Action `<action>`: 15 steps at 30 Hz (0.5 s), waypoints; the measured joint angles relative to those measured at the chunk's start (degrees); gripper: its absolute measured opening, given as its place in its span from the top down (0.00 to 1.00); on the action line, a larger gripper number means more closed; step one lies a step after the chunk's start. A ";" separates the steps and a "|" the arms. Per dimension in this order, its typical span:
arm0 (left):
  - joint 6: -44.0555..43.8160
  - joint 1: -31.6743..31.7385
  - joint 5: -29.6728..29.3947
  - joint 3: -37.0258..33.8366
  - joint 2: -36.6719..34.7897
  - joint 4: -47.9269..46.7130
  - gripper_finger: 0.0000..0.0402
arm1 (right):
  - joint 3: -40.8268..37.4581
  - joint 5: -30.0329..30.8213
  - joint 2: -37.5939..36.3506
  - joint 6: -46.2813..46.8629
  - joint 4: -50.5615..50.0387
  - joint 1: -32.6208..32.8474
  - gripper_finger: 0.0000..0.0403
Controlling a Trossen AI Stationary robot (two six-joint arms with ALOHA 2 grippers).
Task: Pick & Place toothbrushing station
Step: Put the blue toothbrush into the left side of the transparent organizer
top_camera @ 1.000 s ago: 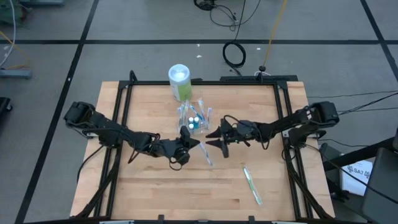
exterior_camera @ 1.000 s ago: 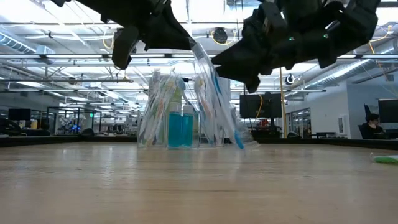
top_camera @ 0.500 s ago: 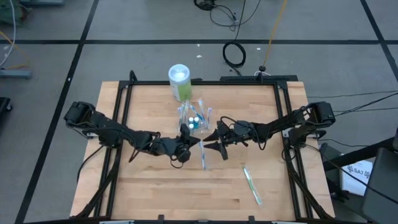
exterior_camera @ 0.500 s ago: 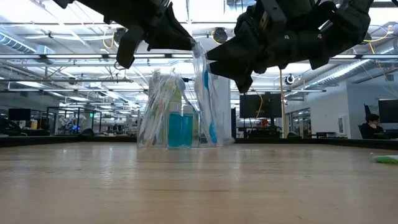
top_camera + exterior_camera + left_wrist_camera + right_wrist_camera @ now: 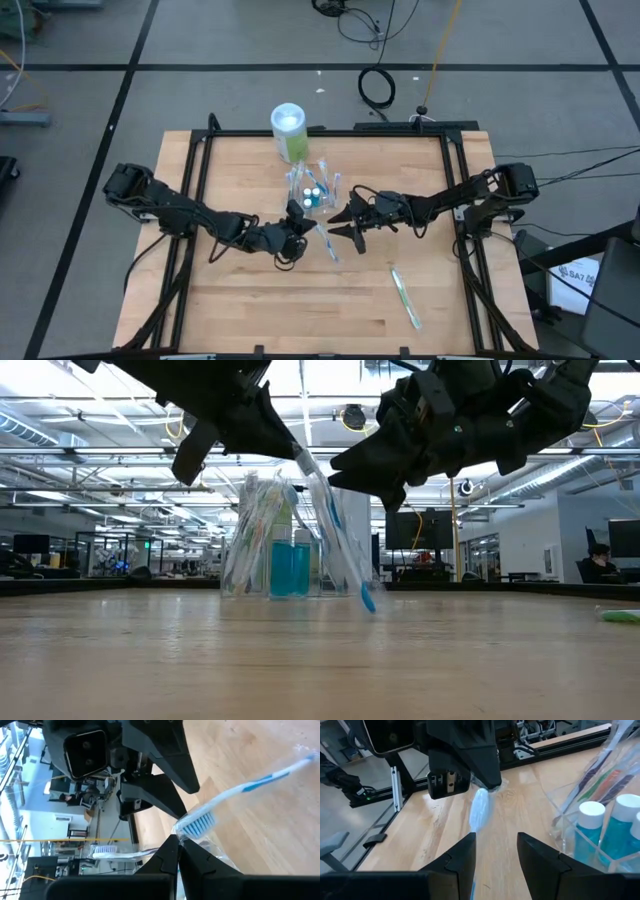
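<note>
We see the small clear container (image 5: 314, 190) standing near the middle of the table (image 5: 240, 310), toward its far side, with the teal white-capped tubes (image 5: 592, 827) upright inside it and a sheaf of wrapped toothbrushes (image 5: 255, 530) leaning up and out over its rim. Just behind it stands a taller green-and-white canister (image 5: 288, 131), which the container and brushes largely hide in the low view. Just in front of the container the two arms meet. Our left gripper (image 5: 297, 229) has its fingers pinched together on the clear wrapper at the bristle end of a blue-and-white toothbrush (image 5: 338, 550), which hangs tilted, its blue handle tip down close to the wood; we cannot tell whether that tip touches the surface. Our right gripper (image 5: 345, 224) hovers just beside this brush, its two fingers spread apart with nothing between them, pointing at the wrapped brush head. Well apart from all this, a green toothbrush (image 5: 405, 296) lies flat on the table toward the near right side. The grippers' dark bodies block much of the overhead view of the held brush, so we make out only a short pale stretch of it there.
</note>
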 joint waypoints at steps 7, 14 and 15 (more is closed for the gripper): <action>-0.14 0.13 0.06 0.00 0.00 1.46 0.97 | -0.02 0.00 -0.02 -0.10 0.78 0.00 0.67; -2.12 1.15 0.57 -0.01 0.00 5.83 0.98 | -0.04 0.02 -0.04 -0.09 1.40 0.09 0.67; -2.59 1.38 0.64 -0.01 0.00 6.70 0.98 | -0.04 0.02 -0.04 -0.10 1.45 0.09 0.67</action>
